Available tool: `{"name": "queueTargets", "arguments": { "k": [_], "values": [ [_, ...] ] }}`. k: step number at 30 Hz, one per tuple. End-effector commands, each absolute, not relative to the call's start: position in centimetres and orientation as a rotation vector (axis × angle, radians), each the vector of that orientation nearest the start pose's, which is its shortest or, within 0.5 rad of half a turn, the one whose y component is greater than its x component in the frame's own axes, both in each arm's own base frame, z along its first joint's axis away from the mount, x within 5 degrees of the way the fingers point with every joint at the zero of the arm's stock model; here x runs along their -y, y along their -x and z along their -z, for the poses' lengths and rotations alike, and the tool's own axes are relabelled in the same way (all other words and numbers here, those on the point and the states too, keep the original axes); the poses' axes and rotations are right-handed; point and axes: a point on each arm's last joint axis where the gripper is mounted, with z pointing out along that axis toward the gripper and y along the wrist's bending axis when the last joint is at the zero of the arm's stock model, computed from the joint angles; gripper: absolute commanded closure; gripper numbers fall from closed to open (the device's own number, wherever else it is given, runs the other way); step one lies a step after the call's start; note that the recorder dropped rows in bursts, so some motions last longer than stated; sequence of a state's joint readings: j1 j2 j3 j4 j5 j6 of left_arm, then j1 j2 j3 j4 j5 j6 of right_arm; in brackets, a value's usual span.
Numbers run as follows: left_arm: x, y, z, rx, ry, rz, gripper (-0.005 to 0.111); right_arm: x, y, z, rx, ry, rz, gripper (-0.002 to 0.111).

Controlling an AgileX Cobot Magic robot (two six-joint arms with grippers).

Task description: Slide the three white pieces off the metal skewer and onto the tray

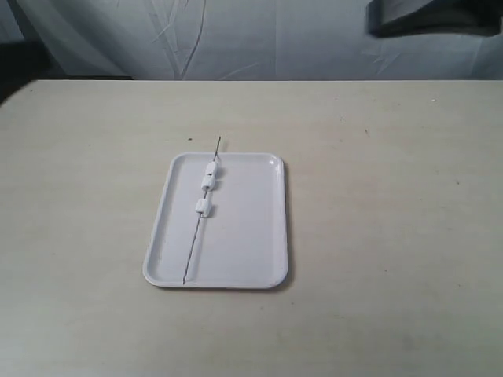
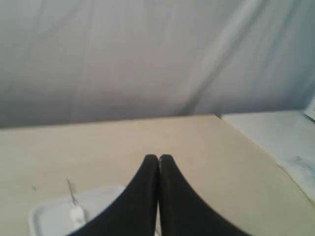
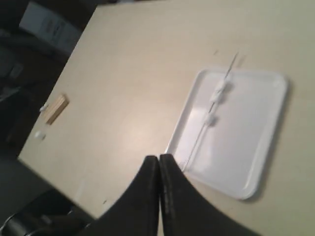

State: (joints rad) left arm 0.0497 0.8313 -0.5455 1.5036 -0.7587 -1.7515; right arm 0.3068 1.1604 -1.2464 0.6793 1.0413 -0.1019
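The metal skewer [image 1: 194, 243] lies loaded on the tray [image 1: 251, 228], and no gripper has hold of it.

The thin grey rod runs slantwise along the tray's left half, its far tip poking over the far rim above the counter [image 1: 377, 196]. The three white pieces [image 1: 208, 186] are threaded on its far half, two of them touching and the third a little apart nearer the middle. The left gripper [image 2: 158, 158] and the right gripper [image 3: 158, 157] both hang well away from the tray, fingers pressed together and holding nothing. It looks like the opening reach. One gripper must spread and pinch the long bare stretch of rod. The other must nudge the chunks off an end, though which end is pointed is too fine to tell.
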Motion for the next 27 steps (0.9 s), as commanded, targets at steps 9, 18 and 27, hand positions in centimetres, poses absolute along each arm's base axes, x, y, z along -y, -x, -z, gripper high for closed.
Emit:
{"name": "queueTargets", "arguments": {
  "k": [9,18,27],
  "values": [
    [6.0,-17.9,-27.4,-2.023,-0.415,0.895,0.107,-22.2,-27.1,-28.1,-2.701,0.469,-1.062,0.073],
    [5.3,-19.7,-25.6,-2.111,-0.315,0.834,0.107,-28.5,-28.4,-18.0,-2.834,0.32,-1.004,0.065],
    [5.0,-20.9,-24.1,-2.18,-0.263,0.818,0.107,-29.4,-28.8,-13.3,-2.948,0.207,-1.007,0.065]
  ]
}}
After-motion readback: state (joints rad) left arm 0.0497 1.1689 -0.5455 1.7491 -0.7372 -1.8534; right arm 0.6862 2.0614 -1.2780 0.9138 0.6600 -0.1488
